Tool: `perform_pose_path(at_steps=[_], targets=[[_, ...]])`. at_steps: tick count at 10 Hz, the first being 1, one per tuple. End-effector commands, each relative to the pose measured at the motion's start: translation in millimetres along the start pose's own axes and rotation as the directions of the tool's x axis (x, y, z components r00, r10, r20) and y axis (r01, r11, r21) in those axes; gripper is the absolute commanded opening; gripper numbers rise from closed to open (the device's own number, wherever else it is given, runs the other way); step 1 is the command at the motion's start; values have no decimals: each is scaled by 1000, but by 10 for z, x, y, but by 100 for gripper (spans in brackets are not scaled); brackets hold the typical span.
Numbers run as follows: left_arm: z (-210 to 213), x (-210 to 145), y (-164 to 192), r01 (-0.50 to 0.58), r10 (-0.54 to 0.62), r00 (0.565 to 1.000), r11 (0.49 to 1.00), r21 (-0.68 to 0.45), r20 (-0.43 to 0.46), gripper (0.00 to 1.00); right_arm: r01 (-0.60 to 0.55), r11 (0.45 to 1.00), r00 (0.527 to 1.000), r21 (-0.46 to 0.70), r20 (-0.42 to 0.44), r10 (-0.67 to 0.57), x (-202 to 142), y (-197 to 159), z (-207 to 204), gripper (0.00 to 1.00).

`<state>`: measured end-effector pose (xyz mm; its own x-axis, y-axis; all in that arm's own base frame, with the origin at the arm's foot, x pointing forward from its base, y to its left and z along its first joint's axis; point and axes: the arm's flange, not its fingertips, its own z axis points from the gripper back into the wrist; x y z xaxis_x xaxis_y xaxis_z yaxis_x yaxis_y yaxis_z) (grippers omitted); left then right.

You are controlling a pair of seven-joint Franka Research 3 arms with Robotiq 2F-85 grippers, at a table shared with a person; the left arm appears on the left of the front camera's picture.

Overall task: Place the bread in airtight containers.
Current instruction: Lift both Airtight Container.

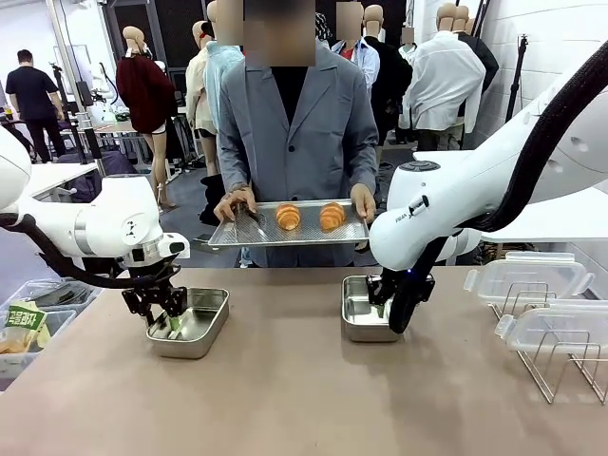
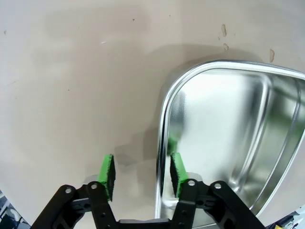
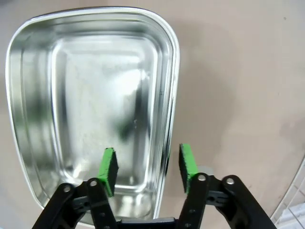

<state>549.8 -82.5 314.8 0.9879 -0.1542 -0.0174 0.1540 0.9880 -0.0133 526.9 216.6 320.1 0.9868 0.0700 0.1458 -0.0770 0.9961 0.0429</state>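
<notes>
On the tabletop (image 1: 285, 399) stand two steel pans without lids. The left pan (image 1: 204, 328) is in the lower left of the front view and the right pan (image 1: 356, 318) is near the middle. Both are empty.

The left fingers (image 1: 176, 326) reach down at the near left corner of the left pan. In the left wrist view these fingers (image 2: 107, 174) stand on both sides of the pan wall (image 2: 161, 143), one green pad outside on the tabletop and the other inside. They are parted, and we see a gap between the outer pad and the wall, so they do not clench it.

The right fingers (image 1: 380, 293) are at the right edge of the right pan. In the right wrist view one pad (image 3: 108, 171) is inside the pan (image 3: 95, 95) and the other outside its rim. They are also parted and hold nothing.

The two croissants (image 1: 288, 218) (image 1: 332, 216) lie side by side on a perforated tray (image 1: 285, 239). A person at the far side holds it with both hands (image 1: 235, 201) (image 1: 362, 201), above and behind the pans.

Two clear lids (image 1: 527, 275) (image 1: 560, 328) rest on a wire rack (image 1: 560, 366) at the right edge of the front view.
</notes>
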Motion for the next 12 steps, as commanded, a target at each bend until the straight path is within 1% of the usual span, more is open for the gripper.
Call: perform_pose_path(at_steps=[1,6,7,8,9,10,12], targets=[[85,-11,49,8,-8,1000,1000,-16,25,0,30,998,999,-56,15,-29,79,75,-65,0],[155,-38,125,-2,4,999,999,-52,42,0,82,989,997,-123,8,-82,153,64,-104,0],[157,-59,122,-5,8,999,998,-60,50,0,86,989,996,-121,-7,-88,154,50,-99,0],[189,-63,220,-27,30,998,998,-64,53,0,46,990,997,-132,-52,-53,164,98,-87,0],[129,-4,73,-14,15,1000,1000,-27,25,0,-103,974,986,-202,-147,74,240,233,17,0],[129,-4,73,-14,15,1000,1000,-27,25,0,62,995,998,-78,-13,-64,121,10,-43,0],[129,-4,73,-14,15,1000,1000,-27,25,0,62,995,998,-78,-13,-64,121,10,-43,0]])
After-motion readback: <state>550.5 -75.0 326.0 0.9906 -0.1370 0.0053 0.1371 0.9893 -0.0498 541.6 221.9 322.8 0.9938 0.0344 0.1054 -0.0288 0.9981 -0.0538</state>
